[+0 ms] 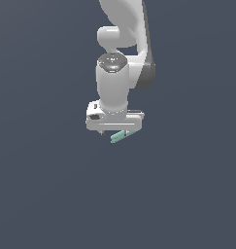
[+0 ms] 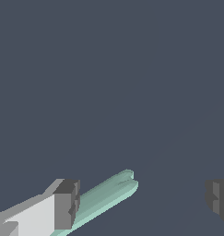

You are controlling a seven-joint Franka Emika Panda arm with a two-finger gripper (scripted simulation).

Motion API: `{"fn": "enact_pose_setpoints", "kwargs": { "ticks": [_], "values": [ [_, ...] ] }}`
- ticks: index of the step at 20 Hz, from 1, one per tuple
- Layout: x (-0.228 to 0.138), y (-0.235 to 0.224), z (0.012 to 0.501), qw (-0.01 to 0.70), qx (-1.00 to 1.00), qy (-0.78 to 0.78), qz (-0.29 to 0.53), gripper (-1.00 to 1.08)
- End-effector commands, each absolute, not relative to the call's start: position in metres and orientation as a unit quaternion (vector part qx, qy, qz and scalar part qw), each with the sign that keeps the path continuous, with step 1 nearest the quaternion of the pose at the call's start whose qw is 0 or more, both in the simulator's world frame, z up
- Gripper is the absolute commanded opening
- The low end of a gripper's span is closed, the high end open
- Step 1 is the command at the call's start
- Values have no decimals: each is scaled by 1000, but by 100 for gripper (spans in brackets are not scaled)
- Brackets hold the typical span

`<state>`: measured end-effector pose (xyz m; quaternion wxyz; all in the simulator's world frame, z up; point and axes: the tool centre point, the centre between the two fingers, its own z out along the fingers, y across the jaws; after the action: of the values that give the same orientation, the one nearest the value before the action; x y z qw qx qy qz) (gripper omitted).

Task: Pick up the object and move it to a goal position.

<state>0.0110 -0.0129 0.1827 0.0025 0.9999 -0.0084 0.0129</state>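
Closest to the wrist camera, the two dark grey finger pads [image 2: 67, 205] of the white robot gripper [image 2: 143, 203] stand far apart, one at each side of the wrist view, with a broad stretch of bare dark slate-blue floor [image 2: 109, 69] between them; the jaws are spread wide and grip nothing. Just beside one pad lies the small pale teal-green rod-like piece with ridged segments [image 2: 106, 194], stretched out lengthwise, its rounded, grooved tip pointing into the gap while its other end passes under that finger and out of sight. Whether the pad touches the rod cannot be told from this view; the other pad is well apart from it. In the exterior view, the same white gripper [image 1: 117, 130] hangs at the end of the glossy white arm [image 1: 120, 73], which comes down from the upper edge of the picture, and the teal rod [image 1: 118, 136] shows as a short slanted sliver peeking out from just below the gripper body, tilted with its higher end toward the exterior view's right. Beyond and all around lies the plain slate-blue floor [image 1: 42, 194].
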Motion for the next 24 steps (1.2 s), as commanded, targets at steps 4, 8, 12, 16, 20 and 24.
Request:
{"fn": "enact_pose_setpoints", "kwargs": {
  "ticks": [4,8,12,16,20,24],
  "values": [
    [11,-16,183,3,1000,-11,14,100],
    [12,-28,183,3,1000,-19,17,100],
    [13,-37,184,3,1000,-21,19,100],
    [13,-37,184,3,1000,-20,19,100],
    [11,-35,182,3,999,-29,19,100],
    [8,-31,178,2,999,-47,18,100]
  ]
}}
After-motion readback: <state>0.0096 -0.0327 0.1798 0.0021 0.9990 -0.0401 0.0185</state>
